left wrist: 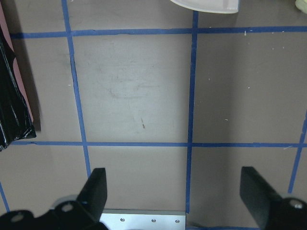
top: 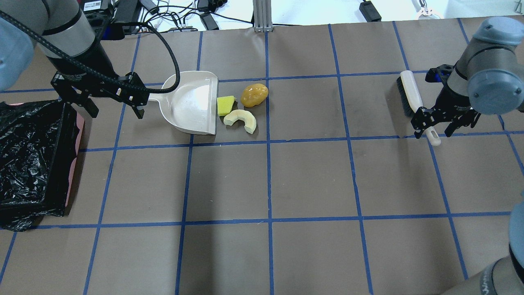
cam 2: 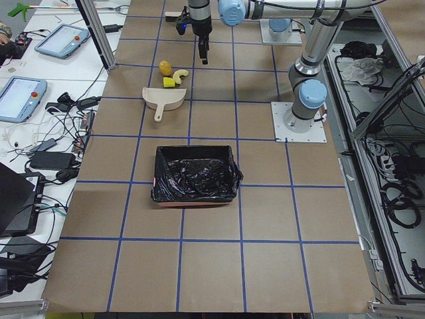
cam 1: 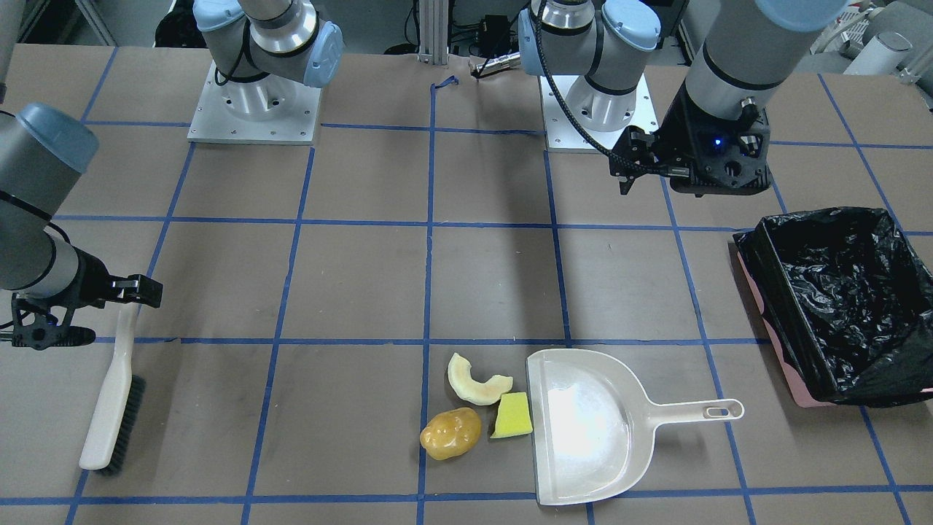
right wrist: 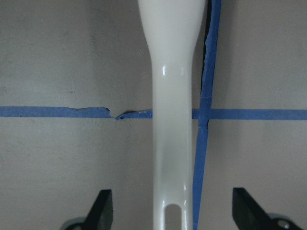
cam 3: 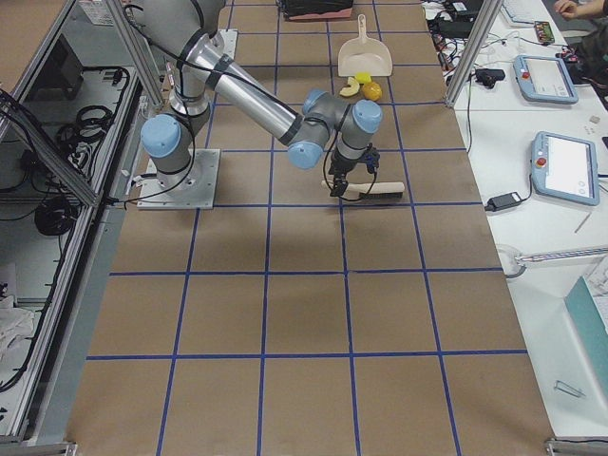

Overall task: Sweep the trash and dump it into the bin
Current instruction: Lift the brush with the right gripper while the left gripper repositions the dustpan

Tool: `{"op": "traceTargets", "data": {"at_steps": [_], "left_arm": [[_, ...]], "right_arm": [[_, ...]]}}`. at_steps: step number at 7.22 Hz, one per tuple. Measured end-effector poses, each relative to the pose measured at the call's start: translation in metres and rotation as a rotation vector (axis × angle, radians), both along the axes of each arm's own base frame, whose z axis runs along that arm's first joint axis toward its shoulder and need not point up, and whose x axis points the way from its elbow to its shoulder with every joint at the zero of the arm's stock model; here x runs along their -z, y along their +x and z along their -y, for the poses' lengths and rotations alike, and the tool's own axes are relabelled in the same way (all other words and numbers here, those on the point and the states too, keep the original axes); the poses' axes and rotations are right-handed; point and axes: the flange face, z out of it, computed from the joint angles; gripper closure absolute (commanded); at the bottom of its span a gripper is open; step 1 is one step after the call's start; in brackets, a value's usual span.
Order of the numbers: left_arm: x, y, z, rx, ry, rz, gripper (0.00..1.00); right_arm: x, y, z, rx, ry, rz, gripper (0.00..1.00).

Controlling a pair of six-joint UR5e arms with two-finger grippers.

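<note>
A: Starting at 9 o'clock of the worktop (top: 311,176), overhead view: bin (top: 61,164), black liner, nothing visible inside.

B: Noted. Next along?

A: Then left gripper (top: 116,112), up off the surface at about 1 o'clock of the bin, jaws spread wide, holding nothing. After that, dustpan (top: 192,102), lying flat, untouched, mouth facing 3 o'clock.

B: And the pieces to sweep?

A: Right at that mouth, all outside it. First yellow-green wedge (top: 225,105) just beside the lip, cream crescent (top: 241,119) at its 5 o'clock, potato-like lump (top: 254,95) at its 2 o'clock. Far over at 3 o'clock, brush (top: 413,98) lying flat, with right gripper (top: 432,133) low over the handle, jaws open either side, not closed on it.

B: Barely begun, then?

A: Looks that way. Left to do: grip brush and pan, sweep three pieces in, carry, tip into bin.
</note>
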Motion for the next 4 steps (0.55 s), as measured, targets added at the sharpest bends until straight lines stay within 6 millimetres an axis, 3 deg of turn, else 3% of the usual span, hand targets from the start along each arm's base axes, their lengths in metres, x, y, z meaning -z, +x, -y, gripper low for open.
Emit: {"op": "traceTargets", "data": {"at_steps": [1,3,4], "left_arm": [[0.013,0.005,0.015,0.070,-0.010,-0.006,0.00],[0.055,0.029,0.054,0.250,-0.011,-0.023,0.00],[0.079,0.046,0.071,0.368,-0.009,-0.033,0.00]], "right_arm": [[0.002,0.000,0.000,0.003,0.001,0.001,0.39],[0.005,0.000,0.001,0.009,0.003,0.007,0.91],[0.005,0.000,0.002,0.010,0.002,0.008,1.00]]}}
